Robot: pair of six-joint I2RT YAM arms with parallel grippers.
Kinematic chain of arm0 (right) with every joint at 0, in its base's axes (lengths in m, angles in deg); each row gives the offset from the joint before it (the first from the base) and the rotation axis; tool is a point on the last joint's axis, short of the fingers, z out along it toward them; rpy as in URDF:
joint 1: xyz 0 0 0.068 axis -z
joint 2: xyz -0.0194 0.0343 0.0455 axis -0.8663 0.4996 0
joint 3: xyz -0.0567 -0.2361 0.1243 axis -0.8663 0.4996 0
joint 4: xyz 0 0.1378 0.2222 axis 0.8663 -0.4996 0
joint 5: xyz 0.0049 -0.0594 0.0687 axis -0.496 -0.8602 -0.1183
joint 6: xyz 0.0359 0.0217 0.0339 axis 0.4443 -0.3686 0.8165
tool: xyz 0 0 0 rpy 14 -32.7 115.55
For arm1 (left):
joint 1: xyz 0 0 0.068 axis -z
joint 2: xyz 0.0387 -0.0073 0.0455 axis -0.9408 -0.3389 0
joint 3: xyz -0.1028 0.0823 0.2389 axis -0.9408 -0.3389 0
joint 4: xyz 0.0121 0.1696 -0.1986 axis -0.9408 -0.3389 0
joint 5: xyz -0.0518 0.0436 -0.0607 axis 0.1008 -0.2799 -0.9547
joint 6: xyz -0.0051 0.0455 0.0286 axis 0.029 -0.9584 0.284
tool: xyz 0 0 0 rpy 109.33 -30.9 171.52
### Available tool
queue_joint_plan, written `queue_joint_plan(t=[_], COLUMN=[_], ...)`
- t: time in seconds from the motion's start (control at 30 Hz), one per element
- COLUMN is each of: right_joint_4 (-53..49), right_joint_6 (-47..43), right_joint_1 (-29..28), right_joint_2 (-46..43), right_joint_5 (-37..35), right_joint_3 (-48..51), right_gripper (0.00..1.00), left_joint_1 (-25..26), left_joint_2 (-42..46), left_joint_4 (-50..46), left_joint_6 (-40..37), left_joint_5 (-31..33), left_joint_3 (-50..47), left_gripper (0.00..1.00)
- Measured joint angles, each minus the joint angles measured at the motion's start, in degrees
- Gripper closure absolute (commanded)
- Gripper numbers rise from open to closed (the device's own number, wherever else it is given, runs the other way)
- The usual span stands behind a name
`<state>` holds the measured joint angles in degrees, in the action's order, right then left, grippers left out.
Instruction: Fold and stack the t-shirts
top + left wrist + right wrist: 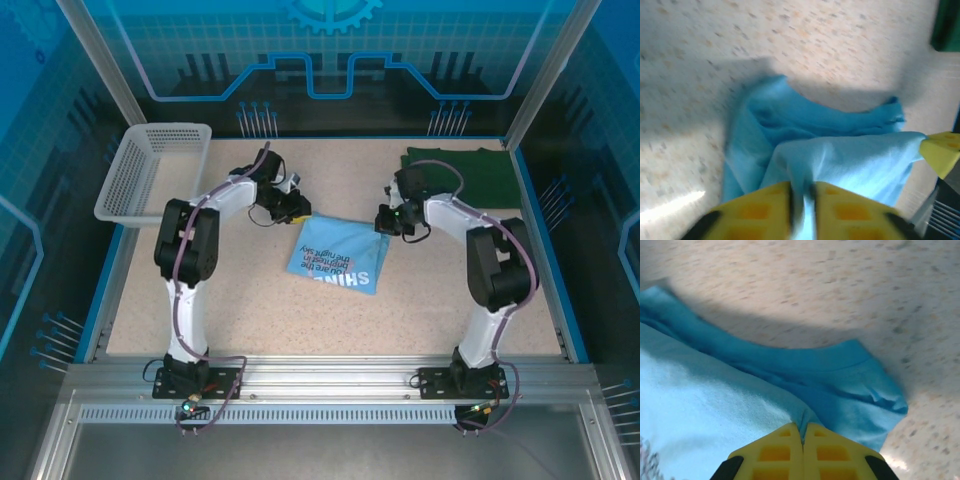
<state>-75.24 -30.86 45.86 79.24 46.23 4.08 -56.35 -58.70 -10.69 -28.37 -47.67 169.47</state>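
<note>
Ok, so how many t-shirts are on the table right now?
2. The light blue t-shirt lies mid-table, its far edge pinched by the left hand and the right hand. The dark green t-shirt lies flat at the far right corner; more could hide beneath it.

Top external camera is sitting high above and behind the arm bases (195,375), looking down toward the far side and taking in the whole tabletop (330,310) from a distance. Left wrist camera is riding just behind the left end effector (802,192), facing down and rightward, very near the light blue t-shirt (840,160). The dark green t-shirt (946,25) is peeking in at its top right corner. Right wrist camera is hanging just behind the right end effector (802,432), pointing down, equally close. All three views are sharing the light blue t-shirt at mid-tabletop.
</note>
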Motion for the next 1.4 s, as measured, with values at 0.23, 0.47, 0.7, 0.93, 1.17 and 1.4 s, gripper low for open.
queue_joint_plan(t=[0.23, 0.47, 0.7, 0.93, 1.17, 1.4], right_joint_4=[2.0, 2.3, 1.5, 1.9, 7.9, 11.2], right_joint_6=[5.4, 12.0, 18.4, 23.3, 25.8, 28.0], right_joint_1=[2.6, 3.3, 5.8, 5.0, 2.9, 2.2], right_joint_2=[-1.0, -5.7, -9.2, -27.4, -24.2, -8.1], right_joint_5=[-0.9, -3.9, -8.4, -11.6, -5.6, 2.8], right_joint_3=[3.5, 10.4, 14.4, 21.8, 24.0, 20.0], right_gripper=[1.00, 0.73, 0.46, 0.66, 0.87, 0.90], left_joint_1=[0.1, 3.0, 13.3, 17.8, 20.0, 22.1], left_joint_2=[-1.6, 8.8, 4.4, -7.7, -12.1, -11.7], left_joint_4=[-4.6, -2.8, -1.7, -7.7, -10.2, -8.6], left_joint_6=[1.2, 4.6, 5.7, 4.3, 3.0, 3.8], left_joint_5=[7.0, 7.3, 3.4, 4.1, 4.6, 4.6], left_joint_3=[5.1, 0.9, 3.3, 13.9, 17.9, 16.6], left_gripper=[0.32, 0.57, 0.60, 0.57, 0.56, 0.51])
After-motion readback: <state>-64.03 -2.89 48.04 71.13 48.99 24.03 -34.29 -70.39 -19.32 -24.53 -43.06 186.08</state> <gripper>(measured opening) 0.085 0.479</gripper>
